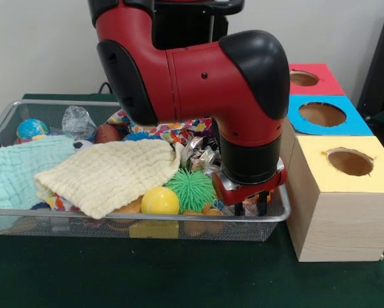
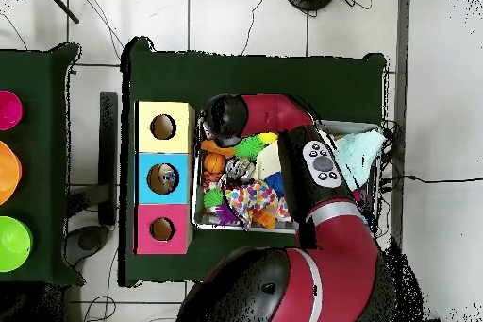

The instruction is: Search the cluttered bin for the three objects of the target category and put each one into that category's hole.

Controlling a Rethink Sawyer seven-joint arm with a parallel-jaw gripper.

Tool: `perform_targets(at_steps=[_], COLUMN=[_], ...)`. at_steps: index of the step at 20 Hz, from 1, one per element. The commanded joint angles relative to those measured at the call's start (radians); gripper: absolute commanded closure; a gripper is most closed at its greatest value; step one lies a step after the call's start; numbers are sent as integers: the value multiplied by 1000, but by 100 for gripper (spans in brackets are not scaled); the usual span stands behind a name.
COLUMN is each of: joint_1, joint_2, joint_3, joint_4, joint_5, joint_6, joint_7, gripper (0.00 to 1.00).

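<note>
The wire mesh bin is full of clutter. One wad of clear wrinkly plastic film lies at its far left, by a globe ball. A shiny crinkled clump lies mid-bin beside the arm; I cannot tell if it is film. My gripper is down inside the bin's near right corner, next to a spiky green ball. The mesh and clutter hide what is at its tip. The blue-faced box's hole is right of the bin. In the overhead view something pale shows inside that hole. The arm's wrist covers the gripper there.
A red-faced box and a yellow-faced box flank the blue one. A cream cloth, a mint cloth, a yellow ball and a patterned cloth fill the bin. Coloured bowls sit on a side table.
</note>
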Motion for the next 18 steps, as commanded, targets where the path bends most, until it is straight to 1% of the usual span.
perform_targets(at_steps=[1,4,5,7,9,11,14,18], joint_1=[-1,1,1,3,4,16,30,43], joint_2=[16,11,-1,-56,-148,-227,-300,-350], joint_3=[-24,-21,-23,-26,-32,-45,-53,-60], joint_4=[40,48,59,101,170,218,237,235], joint_5=[-71,-62,-57,-42,-20,-2,29,56], joint_6=[-71,-65,-63,-56,-52,-38,27,97], joint_7=[-20,-22,-14,11,51,92,105,107], gripper=[100,100,100,100,100,100,100,100])
